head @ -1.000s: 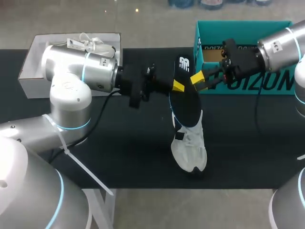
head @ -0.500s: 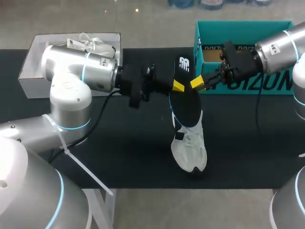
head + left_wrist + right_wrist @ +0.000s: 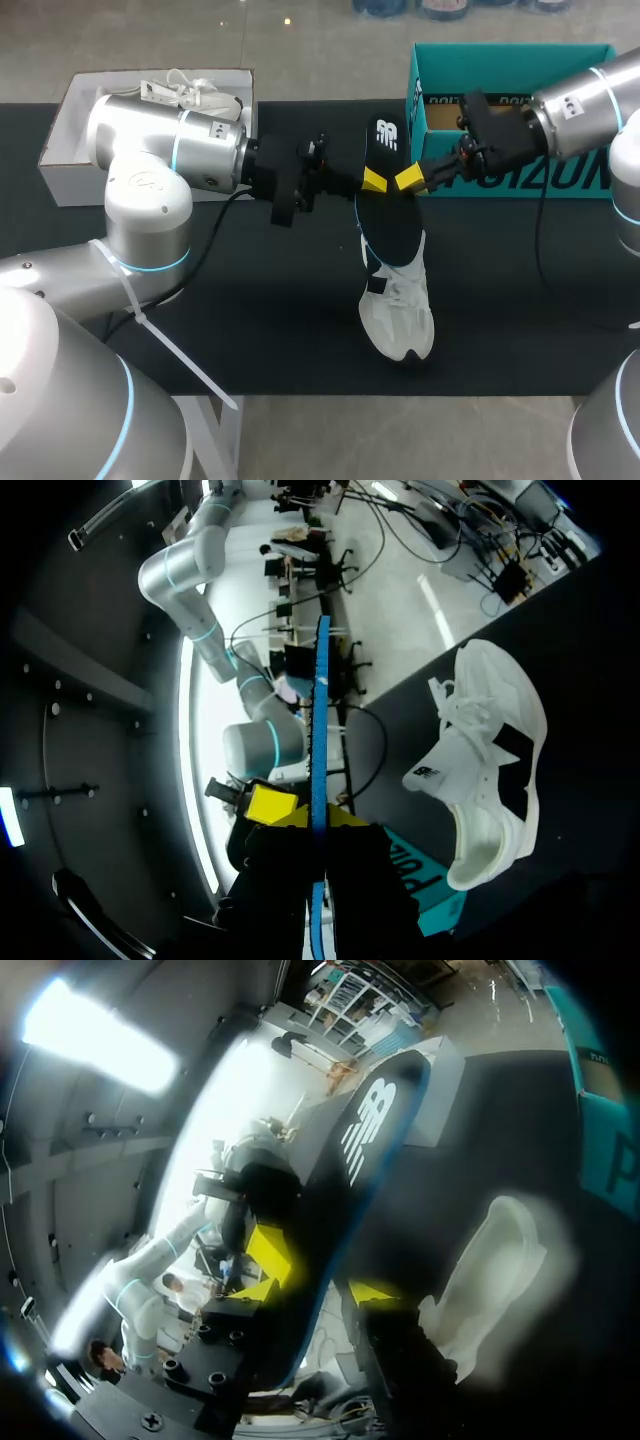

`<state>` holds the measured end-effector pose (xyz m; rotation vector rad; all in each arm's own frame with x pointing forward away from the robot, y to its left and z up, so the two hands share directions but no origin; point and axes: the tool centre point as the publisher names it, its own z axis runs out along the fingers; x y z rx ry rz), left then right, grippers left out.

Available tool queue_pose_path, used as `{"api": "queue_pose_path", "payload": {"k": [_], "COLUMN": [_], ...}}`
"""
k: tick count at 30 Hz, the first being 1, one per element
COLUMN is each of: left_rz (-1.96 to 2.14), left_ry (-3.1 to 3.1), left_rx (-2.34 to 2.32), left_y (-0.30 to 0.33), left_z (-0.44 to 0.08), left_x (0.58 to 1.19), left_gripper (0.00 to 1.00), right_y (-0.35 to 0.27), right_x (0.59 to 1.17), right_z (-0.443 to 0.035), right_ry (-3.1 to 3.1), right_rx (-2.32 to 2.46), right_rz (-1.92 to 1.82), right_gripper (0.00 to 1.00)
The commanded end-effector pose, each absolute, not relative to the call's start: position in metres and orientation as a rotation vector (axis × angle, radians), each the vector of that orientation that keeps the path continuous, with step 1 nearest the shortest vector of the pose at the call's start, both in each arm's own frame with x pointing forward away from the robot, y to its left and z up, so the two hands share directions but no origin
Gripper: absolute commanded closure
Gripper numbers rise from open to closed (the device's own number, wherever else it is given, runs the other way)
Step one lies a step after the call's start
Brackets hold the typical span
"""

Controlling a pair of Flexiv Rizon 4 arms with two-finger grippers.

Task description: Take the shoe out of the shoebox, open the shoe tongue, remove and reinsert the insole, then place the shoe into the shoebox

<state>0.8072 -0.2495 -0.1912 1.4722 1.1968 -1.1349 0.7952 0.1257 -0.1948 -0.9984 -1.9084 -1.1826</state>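
Over the middle of the black desk (image 3: 250,300), holds the black insole (image 3: 390,215) up in the air with the left tool (image 3: 374,180), clamped on one long edge, blue rim showing edge-on in the left wrist view. Has the right tool (image 3: 410,178) at the insole's opposite edge, fingers apart with the sheet between them; cannot tell whether either finger touches it. Has the white shoe (image 3: 400,310) lying on the desk beneath the insole's near end, toe toward the near edge, clear of both tools. Shows the teal shoebox (image 3: 580,175) open at the desk's far right, behind the right arm and well apart from the shoe. Shows a white box (image 3: 70,150) at the far left, with another white shoe (image 3: 200,95) inside.
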Motion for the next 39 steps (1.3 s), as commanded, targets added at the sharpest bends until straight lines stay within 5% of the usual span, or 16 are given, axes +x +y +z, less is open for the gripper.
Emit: {"api": "queue_pose_path", "payload": {"k": [1, 3, 15, 16, 17, 28, 39], "left_rz": [-1.134, -1.134, -1.134, -1.134, -1.134, -1.289, -1.958], "left_ry": [1.194, 1.194, 1.194, 1.194, 1.194, 1.458, 1.654], "left_rx": [1.469, 1.469, 1.469, 1.469, 1.469, 1.453, 1.101], "left_y": [-0.251, -0.251, -0.251, -0.251, -0.251, -0.218, -0.151], "left_z": [-0.192, -0.192, -0.192, -0.192, -0.192, -0.187, -0.239], "left_x": [0.807, 0.807, 0.807, 0.807, 0.807, 0.802, 0.751], "left_gripper": [1.00, 1.00, 1.00, 0.82, 0.01, 0.00, 0.00], "right_y": [0.126, 0.127, 0.126, 0.127, 0.127, 0.119, 0.107], "right_x": [0.793, 0.791, 0.787, 0.787, 0.787, 0.789, 0.795], "right_z": [-0.195, -0.195, -0.195, -0.194, -0.194, -0.194, -0.189], "right_ry": [-1.908, -1.904, -1.897, -1.898, -1.899, -1.906, -1.930], "right_rx": [-1.001, -1.000, -0.997, -0.995, -0.994, -1.035, -1.058], "right_rz": [-1.182, -1.185, -1.193, -1.195, -1.196, -1.205, -1.244], "right_gripper": [0.76, 1.00, 1.00, 1.00, 1.00, 1.00, 1.00]}}
